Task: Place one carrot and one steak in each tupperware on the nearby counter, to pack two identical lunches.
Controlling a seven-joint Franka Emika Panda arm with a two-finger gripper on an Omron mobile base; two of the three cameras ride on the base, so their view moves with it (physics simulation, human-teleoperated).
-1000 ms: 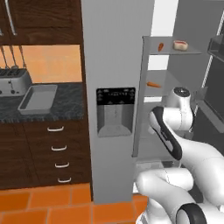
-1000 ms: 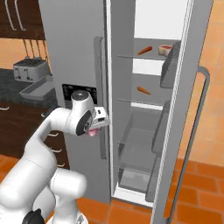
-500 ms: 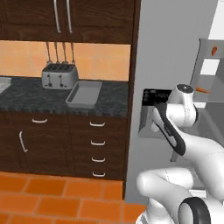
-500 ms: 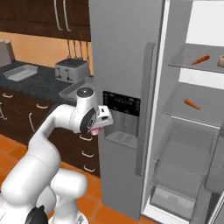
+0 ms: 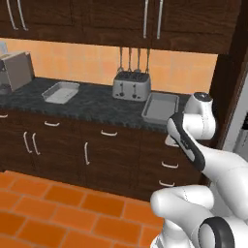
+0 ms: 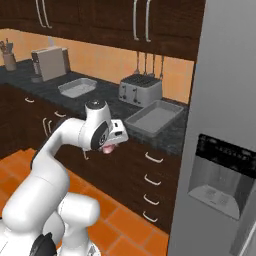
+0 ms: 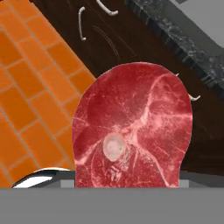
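My gripper (image 6: 111, 145) is shut on a raw red steak (image 7: 131, 131), which hangs in front of the dark drawer fronts below the counter (image 6: 175, 137). In the hand view the steak rises above the fingertips. Two grey tupperware trays lie on the black counter (image 5: 97, 104). One tupperware (image 5: 161, 107) (image 6: 154, 118) sits right of the toaster, close to my hand. The other tupperware (image 5: 60, 92) (image 6: 77, 87) sits further left. Both trays look empty. The carrot is out of view.
A silver four-slot toaster (image 5: 131, 85) (image 6: 140, 90) stands between the trays at the back. The grey fridge with its dispenser (image 6: 220, 170) rises on the right. A boxy appliance (image 5: 17, 70) stands far left. Orange tiled floor (image 5: 58, 203) lies before the drawers.
The whole picture has shifted: the base has moved from the open fridge round to the counter. The steak has stayed in my gripper all along.
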